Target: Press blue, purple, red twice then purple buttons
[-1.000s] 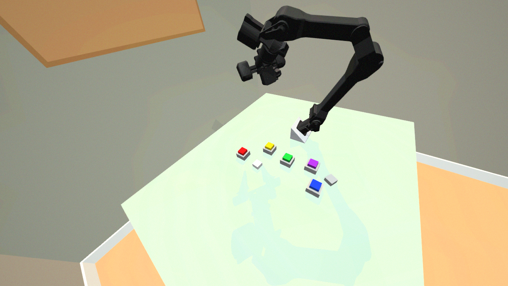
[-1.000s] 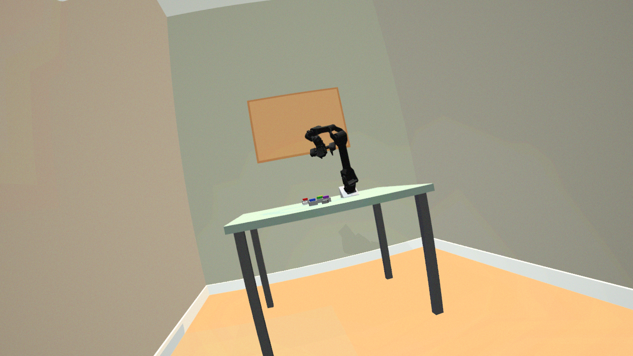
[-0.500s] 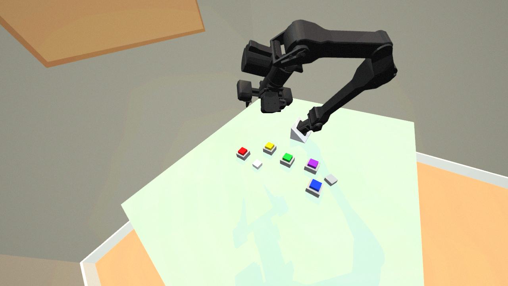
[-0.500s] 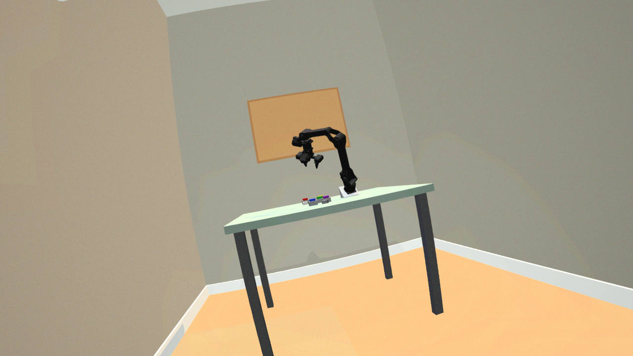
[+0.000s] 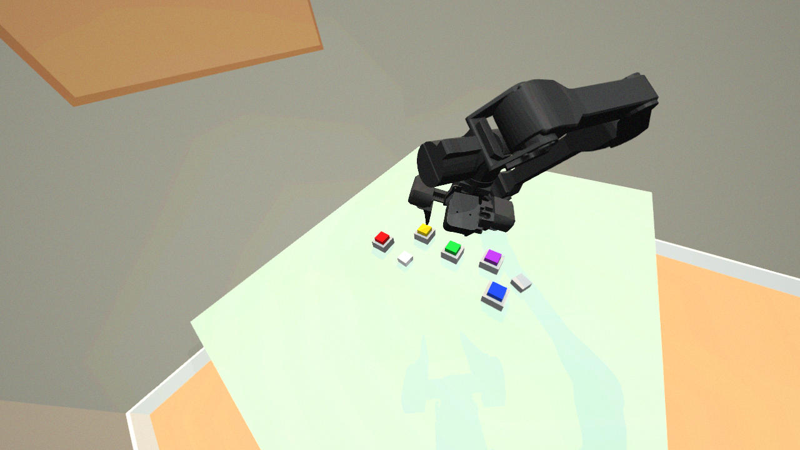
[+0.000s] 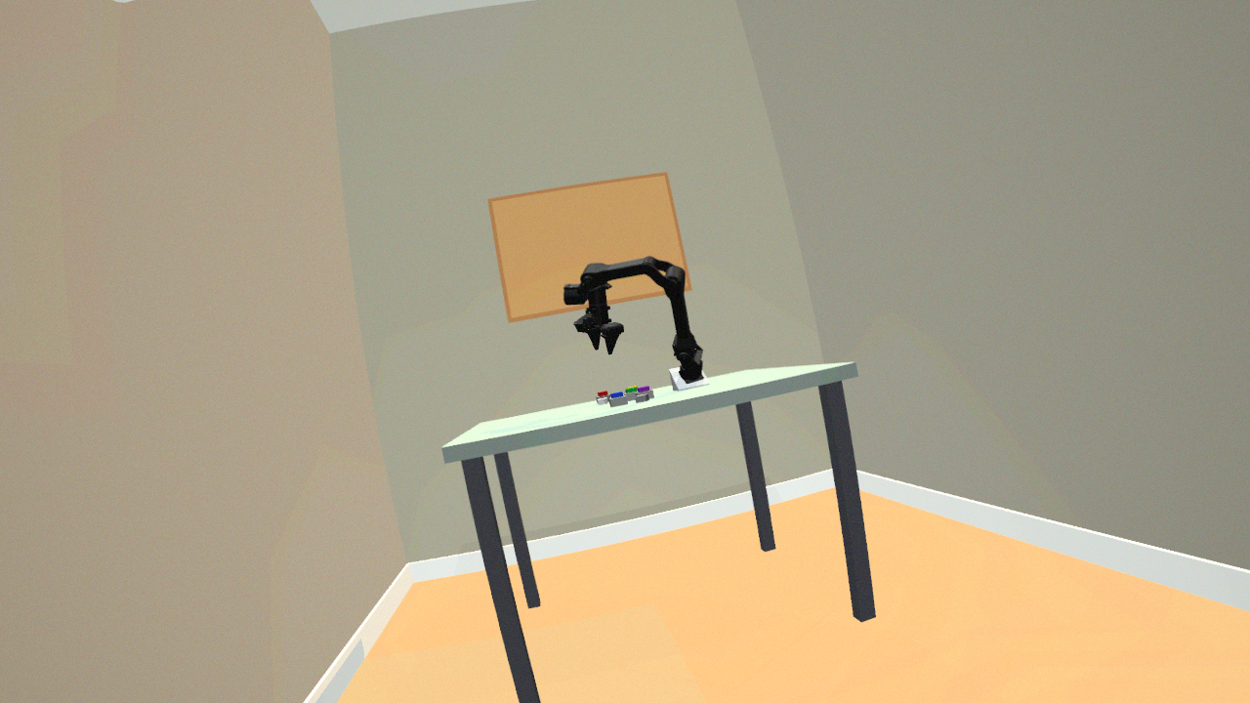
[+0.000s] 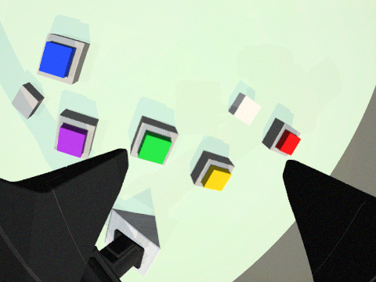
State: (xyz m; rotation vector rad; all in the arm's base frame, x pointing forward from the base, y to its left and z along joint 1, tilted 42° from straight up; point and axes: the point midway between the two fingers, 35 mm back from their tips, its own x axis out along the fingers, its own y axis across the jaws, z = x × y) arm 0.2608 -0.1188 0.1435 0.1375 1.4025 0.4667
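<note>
Five buttons sit on the pale green table point(image 5: 587, 347): red button point(image 5: 382, 237), yellow button point(image 5: 424, 230), green button point(image 5: 452, 247), purple button point(image 5: 492, 257), with the blue button point(image 5: 495, 290) nearer the camera. A white block point(image 5: 405, 258) and grey block point(image 5: 521, 282) lie among them. The gripper point(image 6: 604, 341) hangs high above, fingers wide apart, holding nothing.

Surface point(image 5: 346, 358): pale mint green. Buttons on light grey bases: blue button point(image 5: 495, 290), purple button point(image 5: 492, 257), green button point(image 5: 452, 247), yellow button point(image 5: 424, 229), red button point(image 5: 382, 237). White block point(image 5: 405, 258); grey block point(image 5: 521, 282). Fingers: black.
</note>
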